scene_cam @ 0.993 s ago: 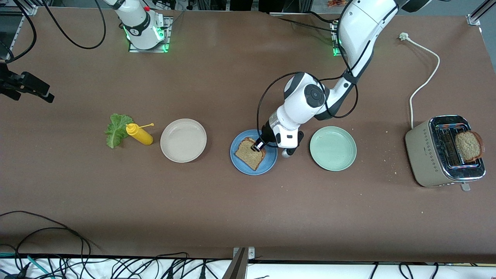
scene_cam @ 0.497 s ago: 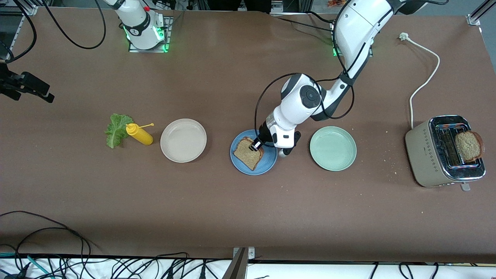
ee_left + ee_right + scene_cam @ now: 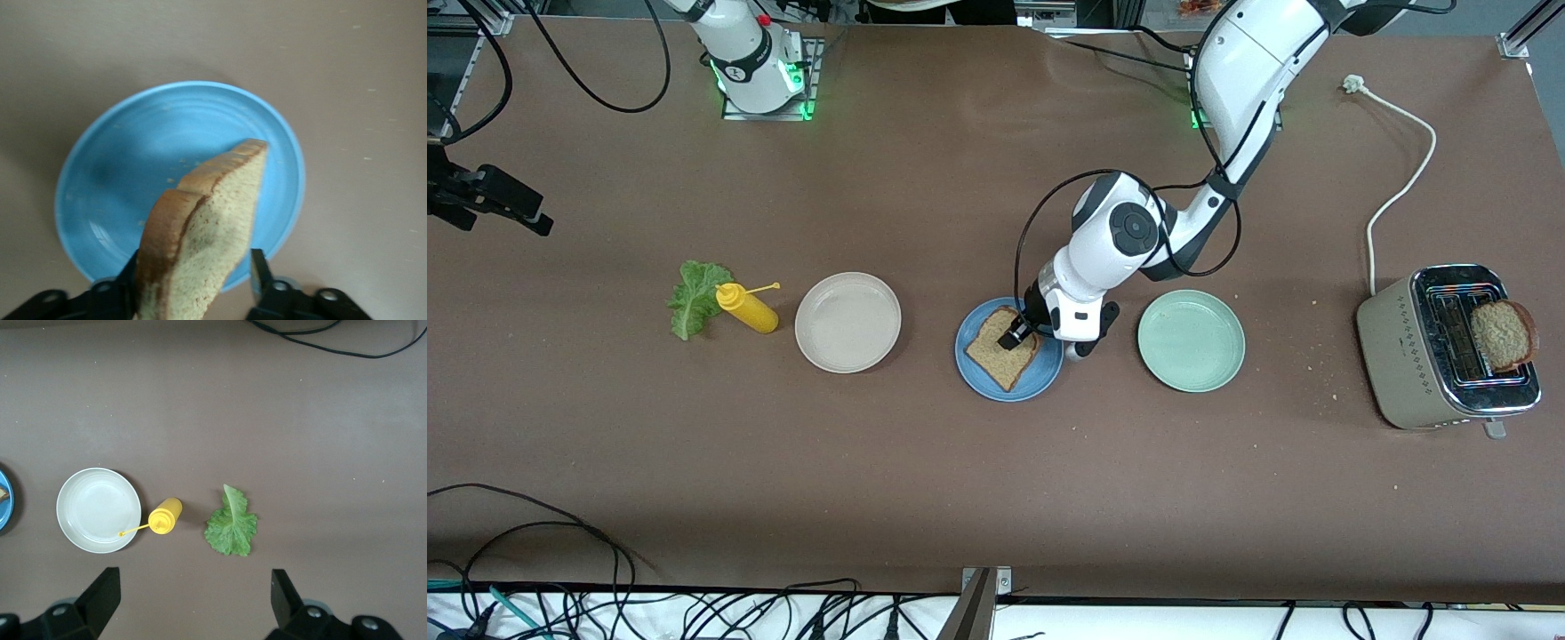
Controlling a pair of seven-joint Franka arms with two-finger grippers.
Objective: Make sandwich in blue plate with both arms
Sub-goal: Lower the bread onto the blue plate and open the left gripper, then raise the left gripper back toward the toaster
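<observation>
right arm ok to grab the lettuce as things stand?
Probably yes. The right gripper hangs open over the lettuce leaf, which lies flat on the table with nothing on it. The yellow bottle lies beside it but apart, so the way down looks free.

Glossy white arm (image 3: 1240, 71) segments with black joints, looping black cables and green-lit bases.

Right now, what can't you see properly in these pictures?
- Toast lower edge: left wrist view, cut off by the picture's edge; whether it rests on the blue plate can't be told.
- Left gripper grip: front view, too small.
- Right gripper: at the left edge of front view; only fingertips in right wrist view.
- Toaster slice: bottom hidden in slot.
</observation>
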